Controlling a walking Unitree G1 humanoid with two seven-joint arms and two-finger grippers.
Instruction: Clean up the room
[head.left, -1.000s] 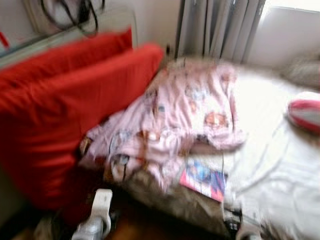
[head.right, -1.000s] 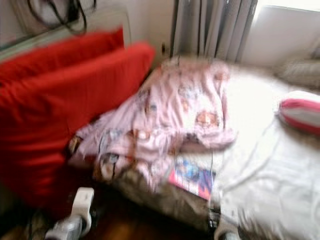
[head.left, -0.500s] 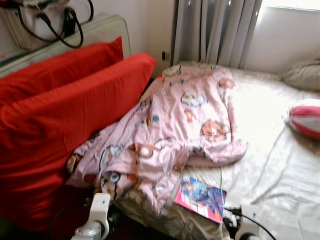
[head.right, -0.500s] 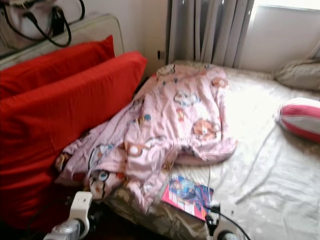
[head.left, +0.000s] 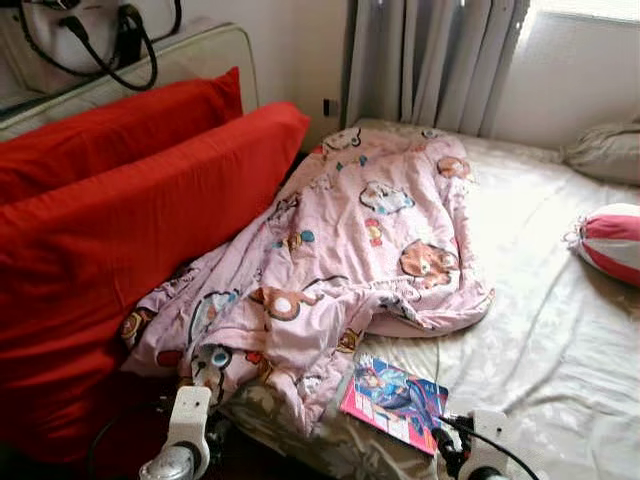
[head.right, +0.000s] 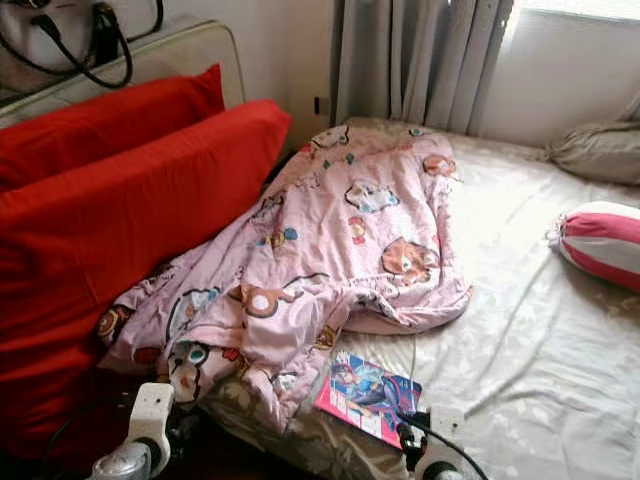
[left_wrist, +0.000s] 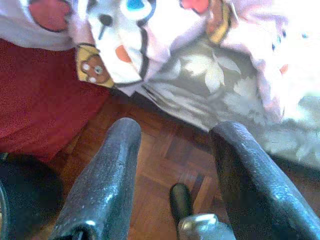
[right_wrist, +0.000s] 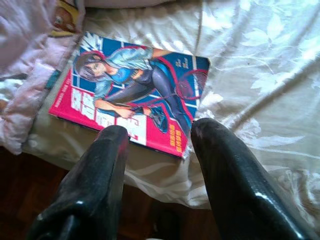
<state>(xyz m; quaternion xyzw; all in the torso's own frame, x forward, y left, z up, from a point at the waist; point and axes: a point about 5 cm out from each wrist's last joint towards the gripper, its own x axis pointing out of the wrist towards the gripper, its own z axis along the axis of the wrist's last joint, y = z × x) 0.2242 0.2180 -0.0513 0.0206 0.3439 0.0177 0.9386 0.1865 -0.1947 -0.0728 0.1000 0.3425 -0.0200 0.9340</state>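
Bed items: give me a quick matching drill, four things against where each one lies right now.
Things:
1. comic book
2. pink blanket
3. striped cushion
4. red pillows

Places:
A. far right of the bed
B. leaning at the left, below the handbag
C. near edge of the bed, just ahead of the right gripper
D. spread over the bed's left part, one corner hanging off by the left gripper

Pairs: 1-C, 2-D, 3-A, 4-B
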